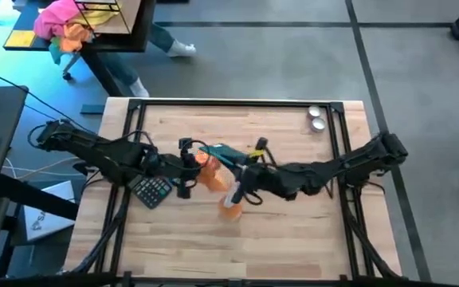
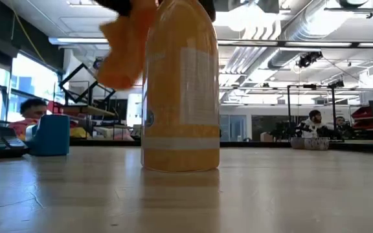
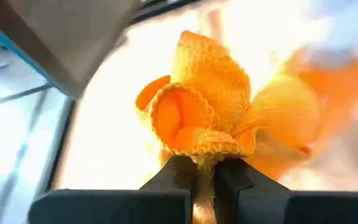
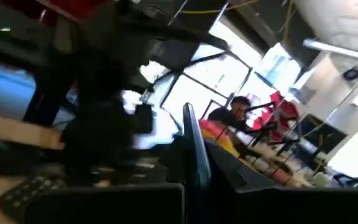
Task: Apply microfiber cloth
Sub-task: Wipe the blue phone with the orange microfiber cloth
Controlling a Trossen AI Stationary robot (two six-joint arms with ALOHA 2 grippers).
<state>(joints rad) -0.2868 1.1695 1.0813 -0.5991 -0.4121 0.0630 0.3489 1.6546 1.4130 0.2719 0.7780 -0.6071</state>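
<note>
The microfiber cloth (image 3: 207,118) is bunched into a crumpled orange wad, pinched at one end between the fingers (image 3: 178,177) of the left gripper (image 1: 191,169), which are drawn nearly together with only the fabric between them. From that pinch the cloth's folds fan out forward, away from the fingers, so its long axis runs along the gripper's own line. In the high view it sits above the middle of the table (image 1: 293,239), held clear of the wood and just beside the spray bottle (image 2: 180,90); in the low view it hangs beside the bottle's upper part, drooping downward. The bottle stands upright on the table, filled with orange liquid. The right gripper (image 1: 241,187) is behind the bottle, holding a thin teal object. A calculator (image 1: 151,190) lies under the left arm, and two small round metal objects (image 1: 316,119) sit near the far edge.
</note>
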